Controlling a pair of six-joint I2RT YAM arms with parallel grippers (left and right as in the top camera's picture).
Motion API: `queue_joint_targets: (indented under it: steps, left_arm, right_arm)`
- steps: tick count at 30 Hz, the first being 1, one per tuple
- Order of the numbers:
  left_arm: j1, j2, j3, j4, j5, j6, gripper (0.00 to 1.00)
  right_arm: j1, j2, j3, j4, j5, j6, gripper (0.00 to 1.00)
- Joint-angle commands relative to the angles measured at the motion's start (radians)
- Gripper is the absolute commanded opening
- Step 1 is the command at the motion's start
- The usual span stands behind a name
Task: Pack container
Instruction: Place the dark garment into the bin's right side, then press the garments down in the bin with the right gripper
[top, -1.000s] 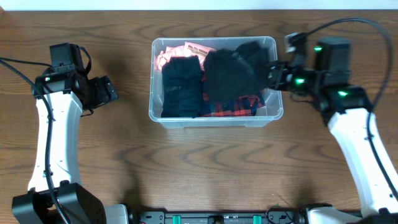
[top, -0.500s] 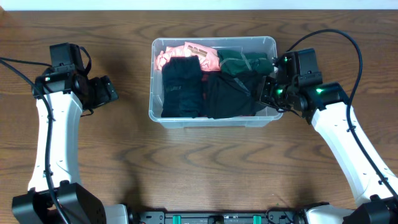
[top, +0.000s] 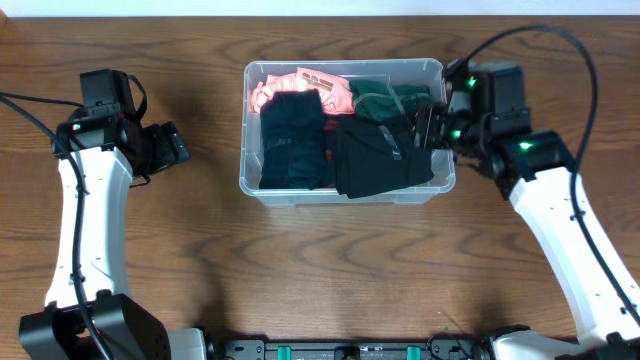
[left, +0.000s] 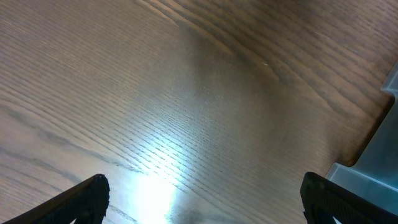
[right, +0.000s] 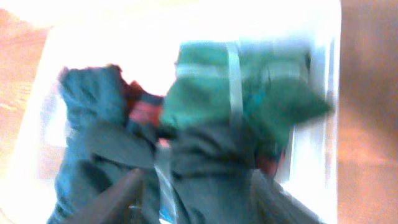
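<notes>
Clothes, one container (top: 247, 130), left tool (top: 180, 145), right tool (top: 420, 127)

Place: a robotics lab bench, as far as I can judge
Surface: a dark wood-grain table (top: 320, 270); the same grain fills my left wrist view
Mounting: my left arm (top: 85, 230) and right arm (top: 575, 240), both white-shelled, rise from the table's near edge; a black rail (top: 250, 350) with green fittings runs along that edge
Wiring: a bare black cable (top: 545, 28) loops in the open above my right arm; another trails off past my left
Lights: small green lamps (top: 522, 148) glow on my joints
Work piece: a clear container (top: 300, 192) of clothes stands between my arms
</notes>
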Motion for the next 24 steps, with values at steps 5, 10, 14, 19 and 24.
queue_joint_targets:
  steps: [5,10,14,19,24]
  left_arm:
    - [0.004,0.006,0.001,-0.002,-0.005,-0.01,0.98]
    - [0.004,0.006,0.001,-0.002,-0.005,-0.01,0.98]
    - [0.004,0.006,0.001,-0.002,-0.005,-0.01,0.98]
    - [0.004,0.006,0.001,-0.002,-0.005,-0.01,0.98]
    - [0.004,0.006,0.001,-0.002,-0.005,-0.01,0.98]
  right_arm:
    - [0.087,-0.002,0.025,-0.003,-0.052,-0.056,0.02]
    - [0.162,0.055,-0.006,-0.004,-0.05,-0.056,0.01]
    - [0.2,0.143,-0.023,-0.014,-0.017,-0.055,0.01]
    - [0.211,0.306,-0.035,-0.021,0.028,-0.056,0.01]
    - [0.21,0.453,-0.035,0.002,0.03,-0.063,0.01]
